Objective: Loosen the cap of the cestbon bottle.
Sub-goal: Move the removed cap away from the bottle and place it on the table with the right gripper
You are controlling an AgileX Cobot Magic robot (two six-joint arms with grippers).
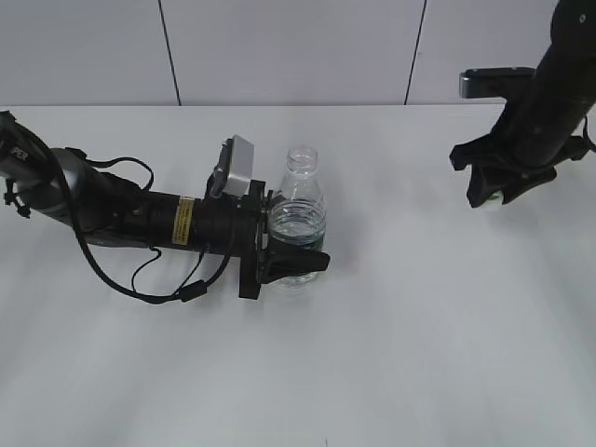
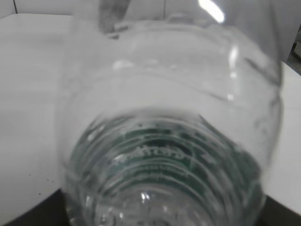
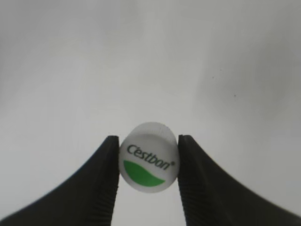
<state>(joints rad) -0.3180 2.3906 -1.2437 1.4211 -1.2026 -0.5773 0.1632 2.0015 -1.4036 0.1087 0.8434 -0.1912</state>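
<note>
Cestbon bottle [image 1: 297, 219], the small clear plastic one with the dark green label band low on its body, stood upright near the middle of the white bench [image 1: 419, 354], and its narrow neck was open at the top, no cap on it. The left gripper [image 1: 291, 250] reached in from the side, lying low along the bench, and had its black jaws closed around the bottle's lower body right at the label. Left wrist view was basically just bottle wall filling everything, green print showing through the ribbed plastic.

Small round white plastic cap [image 3: 148, 157] with the green logo on top was over on the other side. Right gripper [image 3: 147, 162] had it pinched between its two black fingers [image 3: 106, 181], partly closed to about the cap's width, logo facing the wrist camera. From the exterior view that gripper hung off the bench surface at the far right, well apart from the bottle, with a bit of white and green peeking out underneath.

So my read: the loosening was already done, and then some, since the cap was fully off and carried away. Whatever was left looked like just setting the cap down somewhere on the bench and letting go, while the left side kept the bottle steady so it didn't tip.
</note>
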